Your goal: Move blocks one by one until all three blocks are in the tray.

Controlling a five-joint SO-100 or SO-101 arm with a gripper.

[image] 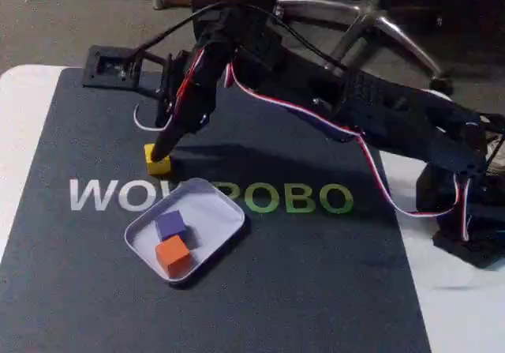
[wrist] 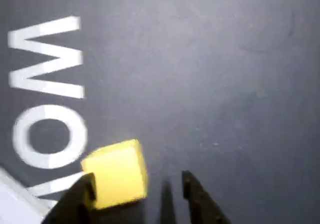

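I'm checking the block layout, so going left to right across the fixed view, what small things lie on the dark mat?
Yellow block → purple block → orange block. The last two sit close together inside the tray, purple slightly further left.

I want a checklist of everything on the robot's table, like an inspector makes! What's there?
Surface: dark mat with white and green letters, on a white table.
Job's things: purple block and orange block lie in the tray; yellow block sits on the mat just beyond the tray.
Clutter: nothing seen.
Pincer: pincer is down at the mat, open, with the yellow block against one finger; not yet gripped.
Cables: red, white and blue wires run along the arm; a white loop lies near the pincer.
Surroundings: chair base on carpet behind the table.
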